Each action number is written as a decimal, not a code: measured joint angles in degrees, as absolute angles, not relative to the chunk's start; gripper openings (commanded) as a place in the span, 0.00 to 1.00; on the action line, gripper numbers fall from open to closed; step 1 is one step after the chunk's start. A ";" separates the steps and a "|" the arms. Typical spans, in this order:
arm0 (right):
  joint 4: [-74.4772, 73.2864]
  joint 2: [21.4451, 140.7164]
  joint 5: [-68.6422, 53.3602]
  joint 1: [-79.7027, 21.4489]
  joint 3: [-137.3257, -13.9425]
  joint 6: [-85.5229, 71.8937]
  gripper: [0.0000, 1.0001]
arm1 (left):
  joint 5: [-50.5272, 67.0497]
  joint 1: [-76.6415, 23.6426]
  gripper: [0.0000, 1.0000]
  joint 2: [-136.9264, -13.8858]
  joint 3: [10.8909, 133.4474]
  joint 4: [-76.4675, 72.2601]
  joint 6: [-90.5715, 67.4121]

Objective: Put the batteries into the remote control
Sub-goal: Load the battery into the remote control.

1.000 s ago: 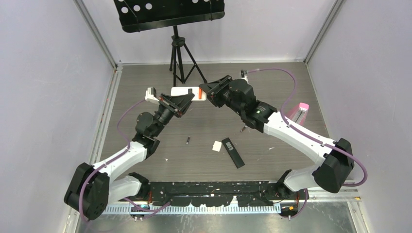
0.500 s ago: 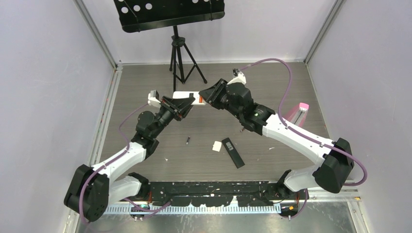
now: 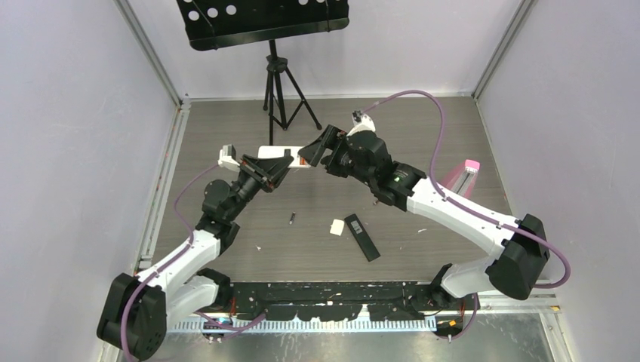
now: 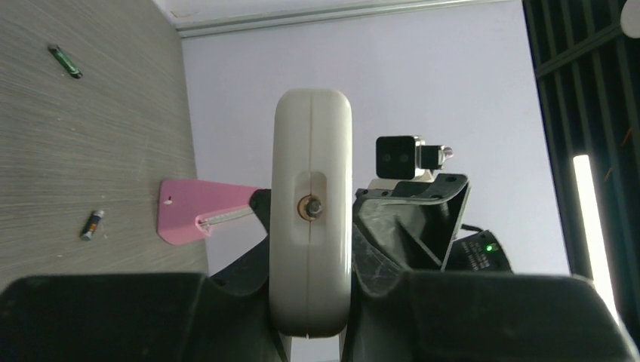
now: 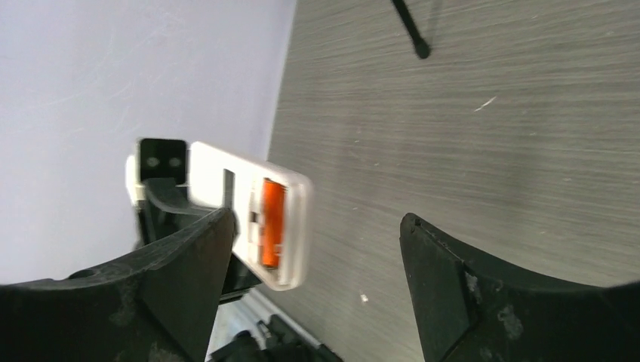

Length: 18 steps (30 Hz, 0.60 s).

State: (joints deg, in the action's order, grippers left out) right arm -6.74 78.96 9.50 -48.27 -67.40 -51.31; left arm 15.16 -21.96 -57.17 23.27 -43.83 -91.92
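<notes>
From above, hard to make out: white remote half covered by both grippers, raised over the table. Clenched by its two sides in the left gripper; seen end-on in the left wrist view. Right gripper released, spread wide at the remote's battery end. Orange battery apparently seated in the open compartment, neighbouring slot partly hidden. Green battery and dark battery lying on the table. Against a second ago: right jaws much wider, remote shifted left.
</notes>
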 measured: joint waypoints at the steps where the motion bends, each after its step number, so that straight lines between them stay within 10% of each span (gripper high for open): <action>1: -6.42 78.74 8.45 -48.07 -67.29 -52.53 0.85 | 15.31 -21.93 0.00 -56.69 22.79 -43.79 -90.78; 10: 1.78 74.24 3.99 -46.89 -62.04 -61.06 0.50 | 17.65 -21.61 0.00 -53.87 20.05 -41.54 -83.26; 18: -2.79 74.52 2.07 -46.81 -62.65 -58.96 0.51 | 19.55 -21.32 0.00 -52.82 20.05 -41.32 -80.47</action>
